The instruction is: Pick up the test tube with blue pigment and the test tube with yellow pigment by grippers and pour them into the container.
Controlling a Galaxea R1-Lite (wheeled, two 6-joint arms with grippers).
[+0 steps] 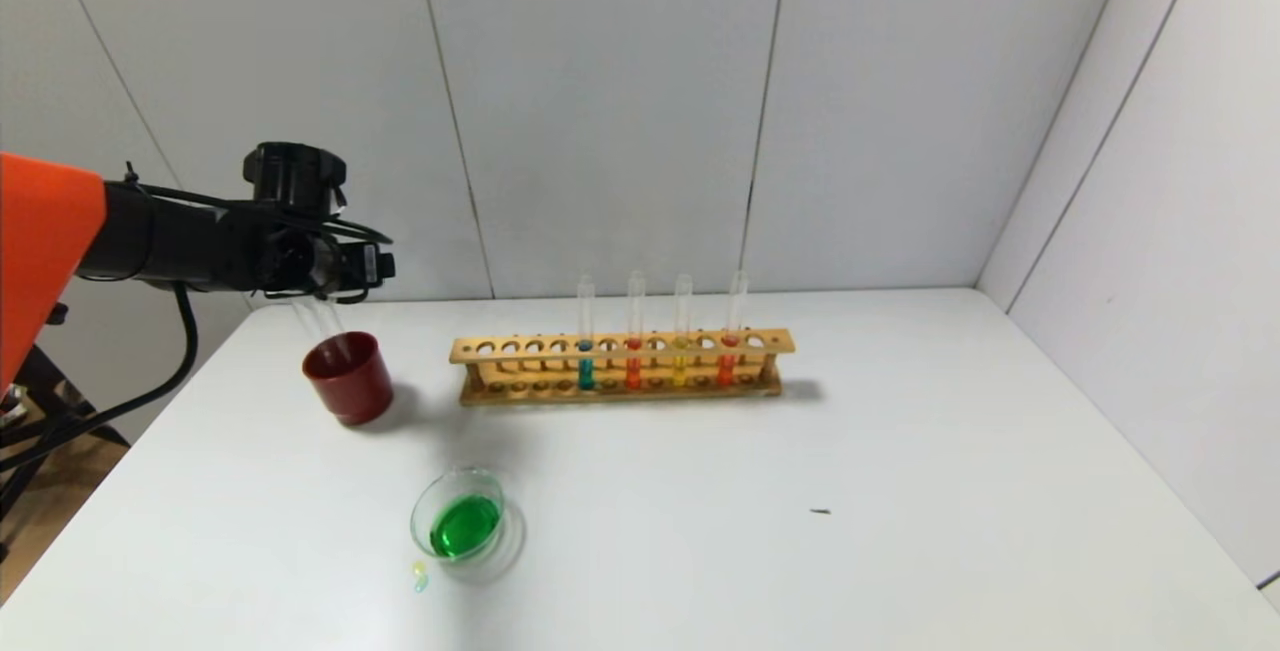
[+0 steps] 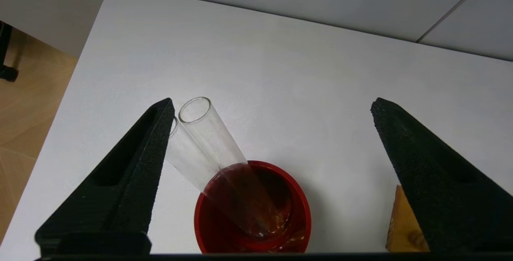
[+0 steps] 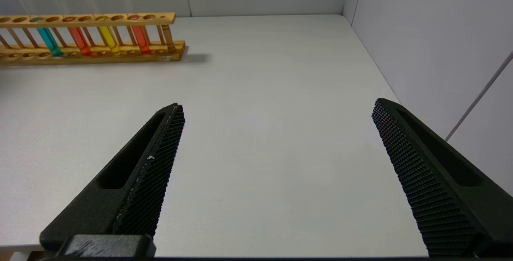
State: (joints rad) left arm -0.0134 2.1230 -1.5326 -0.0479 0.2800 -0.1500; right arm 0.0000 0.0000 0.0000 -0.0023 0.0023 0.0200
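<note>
The clear glass container point(image 1: 418, 516) stands on the table's near left and holds green liquid point(image 1: 465, 526). Two empty clear test tubes point(image 2: 208, 136) lean in a dark red cup point(image 2: 306, 213); they show faintly in the head view point(image 1: 322, 316). A tube with bright cyan-blue liquid is in view. A tube with yellow liquid point(image 1: 680, 367) stands in the wooden rack point(image 1: 620, 344). My left gripper point(image 2: 272, 102) hangs open just above the cup, one finger point(image 2: 156, 140) right beside the tube tops. My right gripper point(image 3: 276, 106) is open and empty over the table's right side, out of the head view.
The rack also holds the cyan-blue tube point(image 1: 586, 372) and two orange-red tubes point(image 1: 633, 371), with several free holes on its left. Small drops of spilled liquid point(image 1: 420, 576) lie by the dish. A wall runs along the table's right edge.
</note>
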